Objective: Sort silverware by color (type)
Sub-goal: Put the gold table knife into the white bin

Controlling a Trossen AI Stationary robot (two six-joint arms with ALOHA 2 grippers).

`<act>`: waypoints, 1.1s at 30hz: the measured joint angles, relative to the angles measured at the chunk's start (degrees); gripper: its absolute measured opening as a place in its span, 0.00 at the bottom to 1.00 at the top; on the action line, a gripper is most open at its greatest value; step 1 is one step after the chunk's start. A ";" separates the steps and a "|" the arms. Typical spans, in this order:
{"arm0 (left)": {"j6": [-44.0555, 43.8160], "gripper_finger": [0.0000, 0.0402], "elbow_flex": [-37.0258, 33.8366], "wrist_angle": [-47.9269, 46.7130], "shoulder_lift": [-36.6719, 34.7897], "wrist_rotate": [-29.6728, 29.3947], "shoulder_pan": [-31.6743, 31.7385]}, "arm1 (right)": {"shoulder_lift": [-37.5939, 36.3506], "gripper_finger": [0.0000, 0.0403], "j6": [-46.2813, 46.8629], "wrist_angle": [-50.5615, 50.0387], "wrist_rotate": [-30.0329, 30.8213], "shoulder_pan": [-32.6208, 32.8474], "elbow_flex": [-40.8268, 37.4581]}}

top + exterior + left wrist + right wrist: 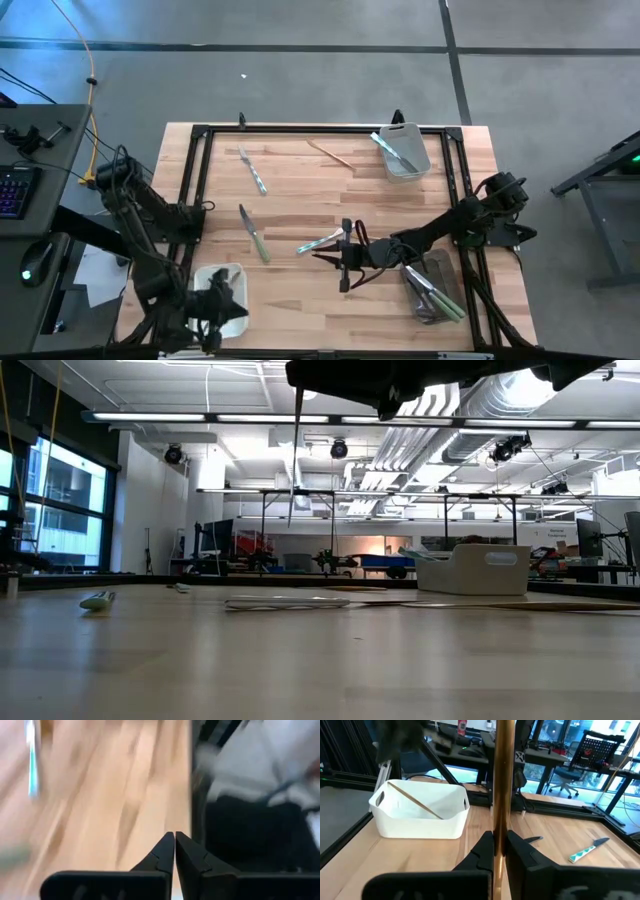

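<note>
Glossy gold metal utensil (501, 780) — matt white plastic tray (420, 810), wood table (560, 830).

Trays counted: three (404, 165) | loose cutlery on the table: four pieces (254, 232) | gold piece held aloft: one (503, 785)

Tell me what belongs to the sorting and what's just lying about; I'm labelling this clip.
Job: slim gold utensil held upright in the right hand; pale-green-handled knife lying flat; light-blue-handled knife beyond it; loose gold utensil.
Lying about: backlit dark keyboard; yellow cable; both off the table.
</note>
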 joint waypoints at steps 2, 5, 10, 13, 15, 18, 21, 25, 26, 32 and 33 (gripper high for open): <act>-7.82 0.01 0.00 -7.53 0.04 5.89 0.02 | -0.02 0.00 0.03 0.00 0.00 0.00 0.00; -15.52 0.00 0.00 -17.38 0.04 13.56 0.69 | -0.02 0.00 0.20 -0.11 0.29 0.00 0.00; -20.55 0.00 0.00 -28.47 0.96 20.26 2.15 | -0.02 0.00 0.22 -0.78 0.50 0.00 0.00; -18.89 0.00 0.00 -28.05 3.23 20.51 3.88 | -0.02 0.00 0.22 -1.02 0.50 0.00 0.00; -17.12 0.00 0.00 -27.49 5.62 20.84 5.39 | -0.02 0.00 0.22 -1.02 0.50 0.00 0.00; -15.39 0.00 0.00 -27.46 9.38 21.81 7.23 | -0.04 0.00 0.25 -1.32 0.52 0.00 0.00; -14.18 0.00 0.00 -26.20 12.70 21.97 8.70 | -0.04 0.00 1.08 -2.16 0.52 0.09 0.00; -9.26 0.00 -0.01 -20.10 14.96 21.45 10.36 | -0.04 0.00 1.09 -2.84 0.52 0.13 -0.02; -8.15 0.00 -0.01 -19.19 15.13 20.88 10.78 | -0.04 0.00 1.07 -2.82 0.52 0.13 -0.02; -2.31 0.00 0.00 -15.01 15.30 15.72 13.88 | -0.04 0.00 1.05 -2.94 0.52 0.13 -0.02; -0.94 0.00 0.00 -13.91 15.30 15.27 14.55 | -0.04 0.00 1.07 -3.02 0.52 0.13 -0.02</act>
